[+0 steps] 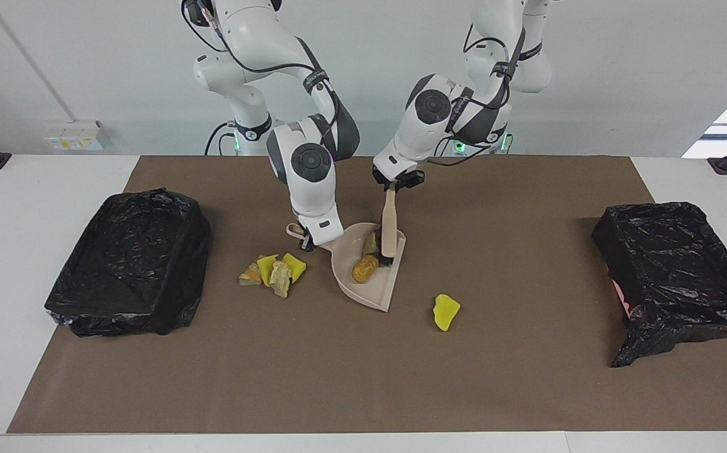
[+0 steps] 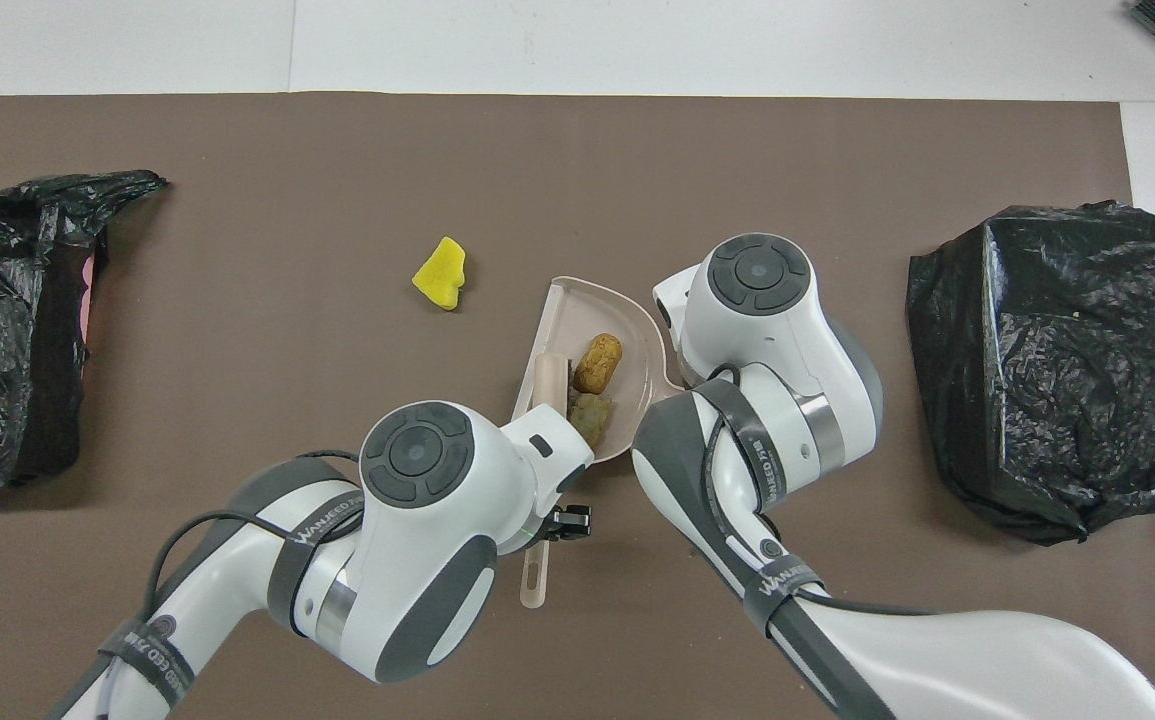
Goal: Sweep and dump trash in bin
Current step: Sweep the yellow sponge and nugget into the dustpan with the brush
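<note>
**Sweep stn: two lumps in pan**

Near end, by the robots: white wall, wall socket (image 1: 72, 135). White table (image 1: 36, 182) w/ brown mat (image 1: 338, 377). L gripper (image 1: 397, 183) clamped on brush (image 1: 389, 228) handle; bristles in dustpan (image 1: 372, 292). R gripper (image 1: 305, 240) closed on pan handle. Orange-brown lump (image 1: 364, 268) and beige lump (image 1: 371, 243) lie in pan. Cluster of trash (image 1: 273, 271) at pan's 9 o'clock in facing view. Yellow wedge (image 1: 445, 312) at pan's 4, on mat. Black-bagged bins (image 1: 130, 261) (image 1: 678, 270) at each table end.
</note>
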